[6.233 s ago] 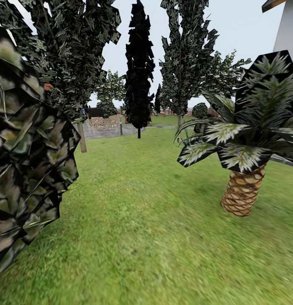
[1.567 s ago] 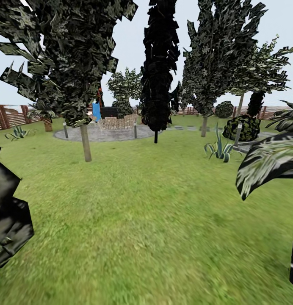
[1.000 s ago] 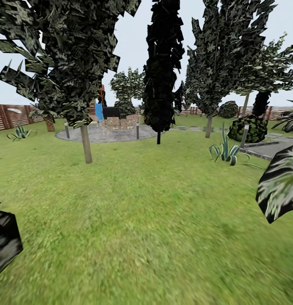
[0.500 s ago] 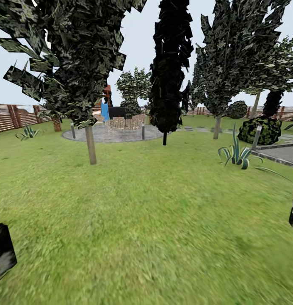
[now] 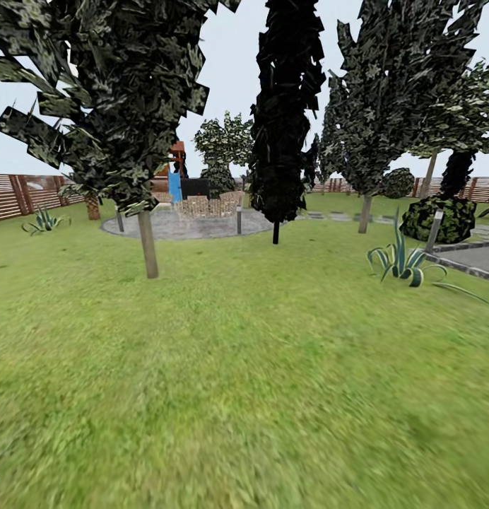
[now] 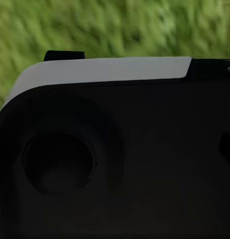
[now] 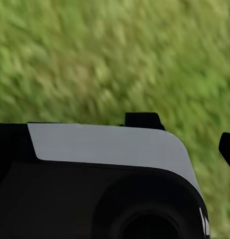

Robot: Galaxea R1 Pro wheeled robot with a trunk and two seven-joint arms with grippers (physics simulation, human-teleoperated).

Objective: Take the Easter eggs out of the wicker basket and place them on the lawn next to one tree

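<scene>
I am out in the garden, looking across the lawn [image 5: 244,367]. A tree [image 5: 149,244] with a slim pale trunk and dark blocky leaf clumps stands ahead on the left. A second one like it [image 5: 364,212] stands further back on the right. The Easter eggs and the wicker basket are out of view. In both wrist views a black and white robot body part [image 6: 115,164] [image 7: 105,149] blocks the near field, with blurred grass [image 7: 115,59] behind it.
A narrow black conifer [image 5: 276,233] rises ahead at centre. Behind it lie a grey round paved patch [image 5: 188,225] with short posts, a tan lattice-like thing [image 5: 205,205] and play equipment. A spiky plant [image 5: 400,261] and a dark shrub [image 5: 439,219] are on the right. A brown slat fence [image 5: 18,194] rings the yard.
The whole picture has shifted, so the camera has moved. The dark leaf clump at the left and the palm fronds at the right have slid out of the picture. The trees look slightly nearer.
</scene>
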